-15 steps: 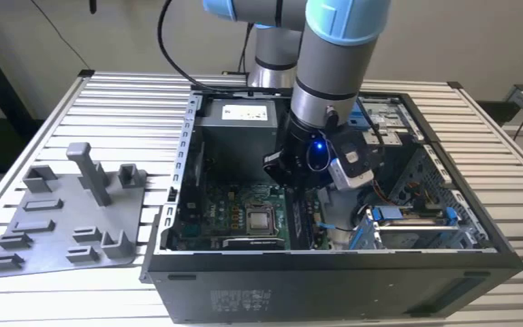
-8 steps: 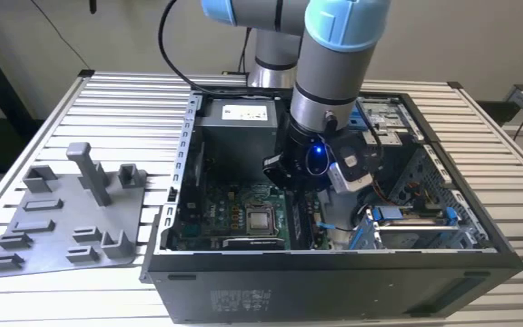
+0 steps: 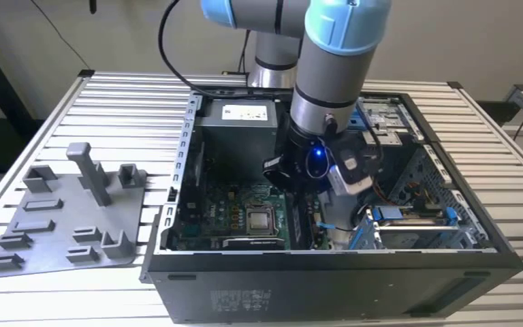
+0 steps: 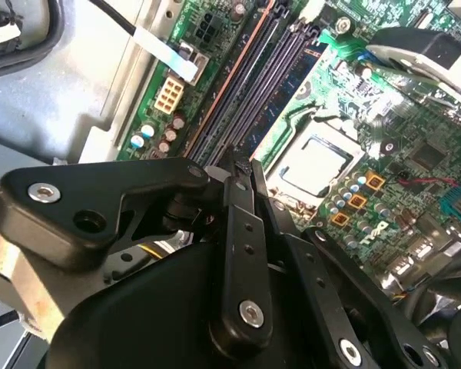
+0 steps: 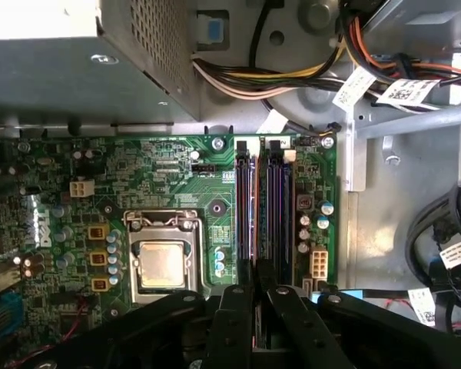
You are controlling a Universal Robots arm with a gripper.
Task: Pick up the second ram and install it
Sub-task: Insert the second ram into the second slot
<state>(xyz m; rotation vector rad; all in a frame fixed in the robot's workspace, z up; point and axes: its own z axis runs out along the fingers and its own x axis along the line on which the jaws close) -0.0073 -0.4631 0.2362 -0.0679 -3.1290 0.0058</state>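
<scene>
My gripper [image 3: 302,197] is down inside the open computer case [image 3: 334,272], over the memory slots [image 5: 280,215] on the green motherboard [image 5: 154,177]. In both wrist views its black fingers [image 5: 238,315] are drawn together in line with the slots [image 4: 269,69]. The second ram [image 5: 254,246] appears as a thin dark strip seen edge-on. It runs out from between the fingertips along the slot nearest the processor socket [image 5: 163,265]. I cannot tell whether it is seated in the slot or just above it. The gripper [image 4: 238,164] [image 5: 258,290] is shut on it.
A grey holder tray [image 3: 62,225] with upright posts lies on the slatted table at the exterior view's left, with no sticks on it. The grey power-supply box [image 3: 243,112] and its cable bundle [image 5: 292,73] sit behind the slots. A drive cage [image 3: 416,218] stands at the exterior view's right.
</scene>
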